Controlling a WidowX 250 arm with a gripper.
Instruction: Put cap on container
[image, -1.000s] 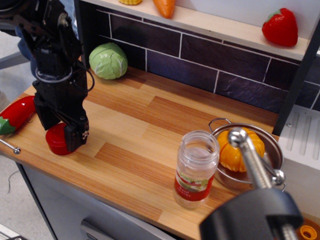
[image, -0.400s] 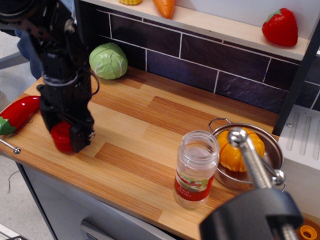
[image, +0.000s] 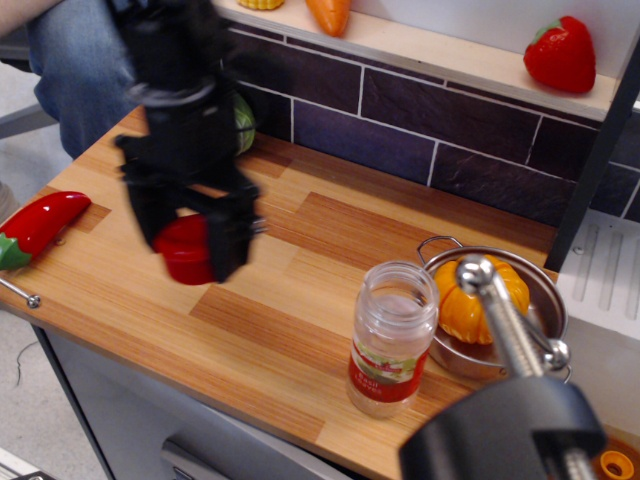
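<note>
Single view, from above the bench's front right corner. Hand blurred, raised over the left half of the bench, clamped on the cap, with a dark finger at each side of it. Cap short, round, bright red, puck-shaped, lifted clear of the wood as far as can be judged, flat faces roughly level though blur hides the exact tilt. Container upright near the front edge, toward the right end, just beside the steel pot holding the orange pumpkin; touching or not cannot be told. Clear jar, ridged neck, open mouth facing up, red-and-green label round the lower half. From the hand, container well apart, off toward the right end and nearer the front edge; long axis vertical, so probably a carry across, then a straight descent onto the mouth. Red chili pepper at the left edge, not involved.
</note>
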